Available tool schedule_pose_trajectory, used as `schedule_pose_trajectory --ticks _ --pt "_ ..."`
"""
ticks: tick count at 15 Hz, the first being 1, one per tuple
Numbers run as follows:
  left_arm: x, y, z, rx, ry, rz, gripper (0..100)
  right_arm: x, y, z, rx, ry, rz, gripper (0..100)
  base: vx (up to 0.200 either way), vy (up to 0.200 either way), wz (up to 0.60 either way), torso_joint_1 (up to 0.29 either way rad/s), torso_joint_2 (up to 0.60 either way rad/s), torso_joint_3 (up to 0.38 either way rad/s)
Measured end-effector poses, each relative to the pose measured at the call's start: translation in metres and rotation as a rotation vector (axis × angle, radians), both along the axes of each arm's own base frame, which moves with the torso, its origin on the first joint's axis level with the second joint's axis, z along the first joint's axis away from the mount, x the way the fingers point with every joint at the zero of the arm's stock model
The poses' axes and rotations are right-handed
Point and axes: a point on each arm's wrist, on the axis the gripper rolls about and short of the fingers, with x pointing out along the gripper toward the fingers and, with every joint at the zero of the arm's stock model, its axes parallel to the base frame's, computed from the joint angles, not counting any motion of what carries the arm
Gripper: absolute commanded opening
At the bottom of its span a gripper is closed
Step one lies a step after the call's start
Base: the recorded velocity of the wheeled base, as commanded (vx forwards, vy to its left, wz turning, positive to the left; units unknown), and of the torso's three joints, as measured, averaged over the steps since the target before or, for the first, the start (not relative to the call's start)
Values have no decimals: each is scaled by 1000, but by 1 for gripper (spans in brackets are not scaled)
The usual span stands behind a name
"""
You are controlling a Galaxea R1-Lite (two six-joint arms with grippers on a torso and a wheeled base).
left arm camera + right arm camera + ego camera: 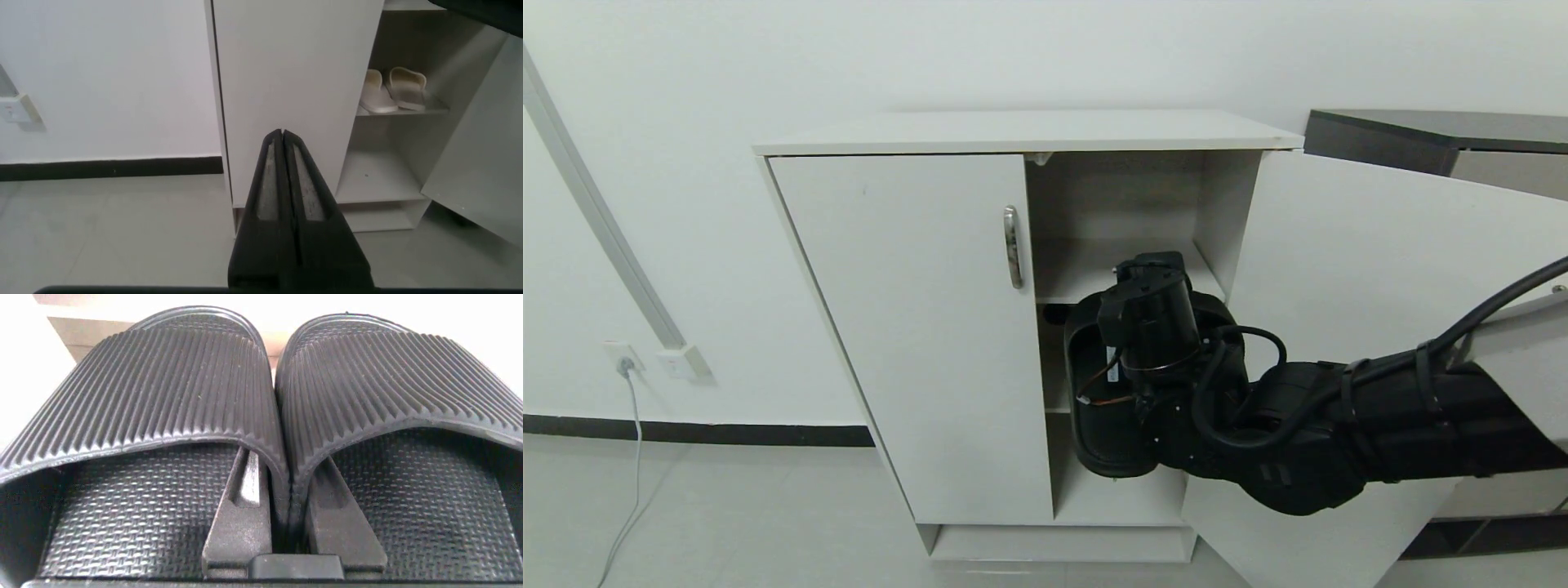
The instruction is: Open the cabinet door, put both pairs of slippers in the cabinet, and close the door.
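- Right gripper (286,518): pinching the black slippers (180,384). One finger lies in each footbed, and the two inner side walls are squeezed together between them.
- You can read the pair's heading from the right wrist view. The ribbed straps arch over the fingertips and the open heel ends face the camera, so the toes point away from the wrist. The long axis runs in line with the gripper.
- The two black slippers sit side by side, touching along their inner edges, soles level with each other.
- In the head view the black slippers (1098,408) show as a dark oblong with its long axis up-and-down in the picture. It hangs off the right arm in the open right half of the cabinet (1013,131), below the upper shelf (1094,273). The pair does not rest on anything.
- Right door (1372,261): swung wide open, standing out toward you on the right of the arm.
- Left door (907,327): closed flat, with its metal handle (1012,247) upright along the inner edge.
- Left gripper (282,188): fingers pressed together with nothing between them. It is held low over the floor (122,220), in front of the closed door and well apart from the cabinet.
- Beige slippers (392,88): already inside, side by side on the shelf just above the cabinet's bottom board. Their long axes run front to back. The heel ends face out.
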Motion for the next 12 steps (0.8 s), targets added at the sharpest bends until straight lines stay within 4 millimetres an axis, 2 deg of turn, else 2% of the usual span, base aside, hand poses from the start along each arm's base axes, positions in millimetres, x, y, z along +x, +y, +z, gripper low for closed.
schedule_pose_trajectory --ticks 9,12 --pt "0 0 0 0 0 -1 0 1 1 -2 -11 4 2 0 200 0 0 0 2 4" --pt "0 0 0 -1 3 0 0 1 1 -2 -14 3 3 0 0 0 0 0 0 0"
